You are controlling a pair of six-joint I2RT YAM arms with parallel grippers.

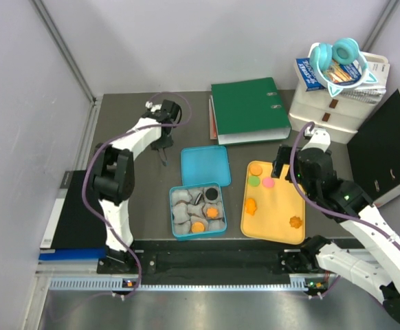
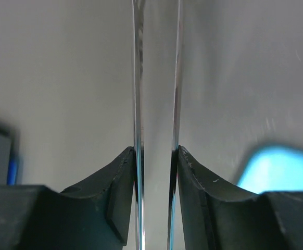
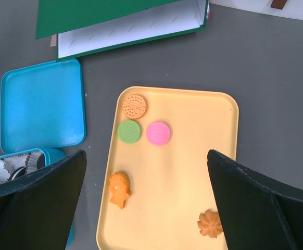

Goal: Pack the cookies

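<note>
- The flat yellow-orange plastic tray (image 3: 193, 172) carries five cookies (image 3: 158, 133): a dotted orange round, a green round and a pink round at its far end, and two orange shaped ones nearer.
- Just left of the tray, the open teal square box (image 1: 172, 213) with crinkled paper liners (image 1: 182, 196) holds two black and two orange.
- Over the tray hangs the right gripper (image 3: 146, 156), jaws spread wide.
- Well left of the tray, the left gripper (image 2: 156, 156) is clamped on a thin shiny strip (image 2: 156, 78); I cannot tell what it is.

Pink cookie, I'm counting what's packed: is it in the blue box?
No, the pink cookie lies on the tray, beside the green cookie.
</note>
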